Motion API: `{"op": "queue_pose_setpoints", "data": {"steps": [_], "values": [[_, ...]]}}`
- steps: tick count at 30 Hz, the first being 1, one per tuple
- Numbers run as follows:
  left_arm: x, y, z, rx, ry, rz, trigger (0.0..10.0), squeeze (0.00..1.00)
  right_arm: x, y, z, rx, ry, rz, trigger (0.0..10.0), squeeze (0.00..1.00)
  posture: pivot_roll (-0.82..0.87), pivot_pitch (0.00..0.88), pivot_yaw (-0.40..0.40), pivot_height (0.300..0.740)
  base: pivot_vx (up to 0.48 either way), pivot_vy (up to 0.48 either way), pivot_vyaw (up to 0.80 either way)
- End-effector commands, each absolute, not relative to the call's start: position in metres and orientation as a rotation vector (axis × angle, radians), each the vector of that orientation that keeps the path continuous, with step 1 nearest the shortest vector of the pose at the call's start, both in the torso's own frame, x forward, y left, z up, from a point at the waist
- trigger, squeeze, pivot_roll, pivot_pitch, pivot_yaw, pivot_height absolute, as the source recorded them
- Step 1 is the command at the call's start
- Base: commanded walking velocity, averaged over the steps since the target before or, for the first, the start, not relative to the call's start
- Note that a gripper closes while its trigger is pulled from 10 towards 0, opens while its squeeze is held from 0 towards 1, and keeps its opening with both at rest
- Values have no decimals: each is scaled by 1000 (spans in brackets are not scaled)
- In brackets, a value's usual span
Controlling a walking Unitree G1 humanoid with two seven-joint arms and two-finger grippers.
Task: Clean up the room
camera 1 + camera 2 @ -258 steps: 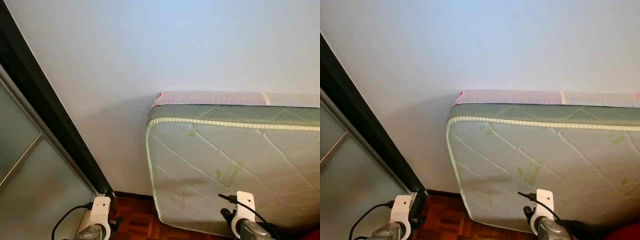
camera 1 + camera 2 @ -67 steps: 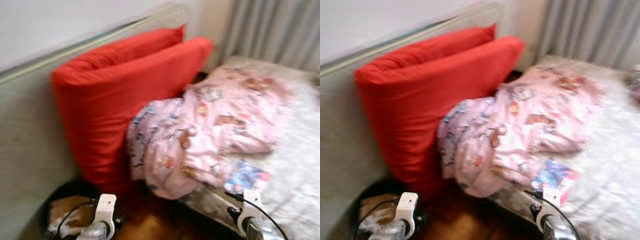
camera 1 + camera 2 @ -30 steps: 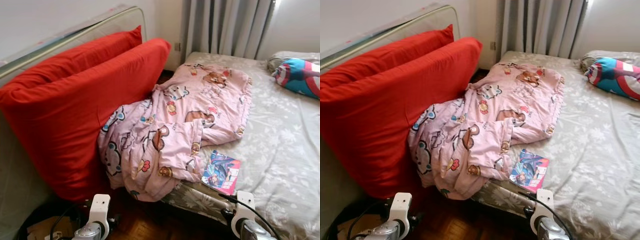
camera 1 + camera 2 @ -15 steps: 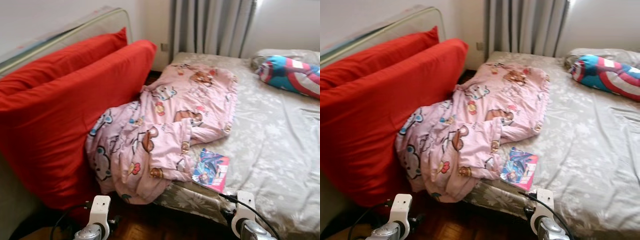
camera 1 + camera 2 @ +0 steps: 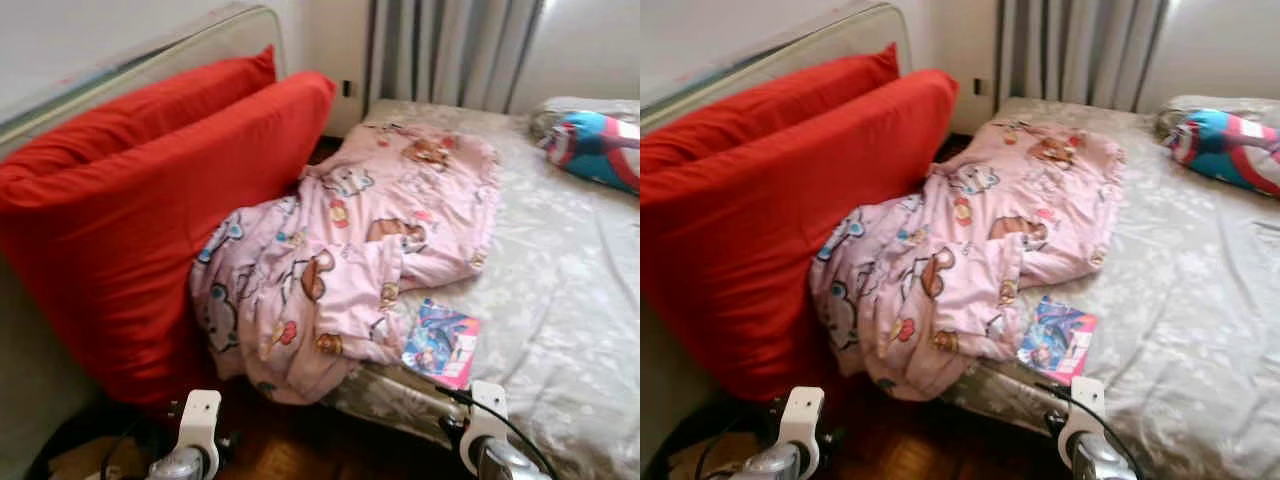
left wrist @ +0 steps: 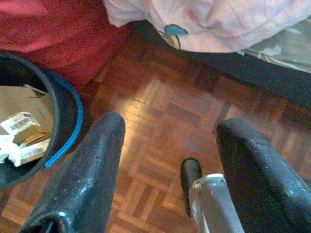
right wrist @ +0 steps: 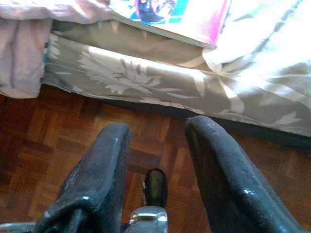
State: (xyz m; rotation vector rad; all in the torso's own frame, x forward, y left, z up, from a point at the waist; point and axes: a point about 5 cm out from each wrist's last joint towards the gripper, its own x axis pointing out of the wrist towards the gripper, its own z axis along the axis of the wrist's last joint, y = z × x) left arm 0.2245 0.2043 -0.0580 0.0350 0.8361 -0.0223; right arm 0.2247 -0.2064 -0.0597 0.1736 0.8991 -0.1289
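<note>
By my left gripper (image 6: 167,167) stands a dark bin (image 6: 63,121) with a blue rim, on the floor just beside the red cushions (image 5: 150,190); in it lie torn cardboard and crumpled paper with barcode labels. My left fingers (image 6: 85,174) stand wide apart over bare parquet (image 6: 165,111), holding nothing. My right gripper (image 7: 155,165) hangs low by the bed's near edge, its fingers a narrow gap apart and also empty, with the floral sheet's side (image 7: 146,77) just ahead. On the bed (image 5: 570,290) a pink cartoon-print blanket (image 5: 350,260) lies crumpled, spilling over the near edge toward the floor and touching the cushions. A bright magazine (image 5: 442,344) rests on the sheet at the bed's edge, just beside the blanket. A blue, red and white pillow (image 5: 597,150) sits at the far end. The two cushions lean against an upright mattress (image 5: 140,60) along the wall, and grey curtains (image 5: 450,50) hang behind the bed.
</note>
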Motion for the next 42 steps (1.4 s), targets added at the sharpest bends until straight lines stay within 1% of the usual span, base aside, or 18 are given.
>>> {"op": "queue_pose_setpoints", "data": {"steps": [1,11,17,20,31,38,42], "values": [[224,206,-58,29,838,-13,10000,0,225,-207,-60,185,899,-135,10000,0,73,0,33,740,0,0,0],[224,206,-58,36,838,-13,10000,0,224,-206,-60,182,902,-125,10000,0,71,0,31,740,0,0,-723],[224,206,-58,31,836,-10,10000,0,225,-207,-60,178,901,-124,10000,0,68,0,29,740,0,-376,-769],[224,205,-58,27,834,-7,10000,0,224,-207,-60,182,899,-130,10000,0,70,0,28,740,0,0,-754],[225,203,-58,10,817,7,10000,0,226,-210,-58,213,845,-170,10000,0,61,0,20,740,0,0,0],[225,203,-58,-8,813,21,10000,0,228,-211,-56,150,845,-138,10000,0,63,0,21,740,0,0,0],[225,204,-58,-32,807,35,10000,0,229,-210,-56,162,835,-148,10000,0,64,0,28,740,0,0,738]]}}
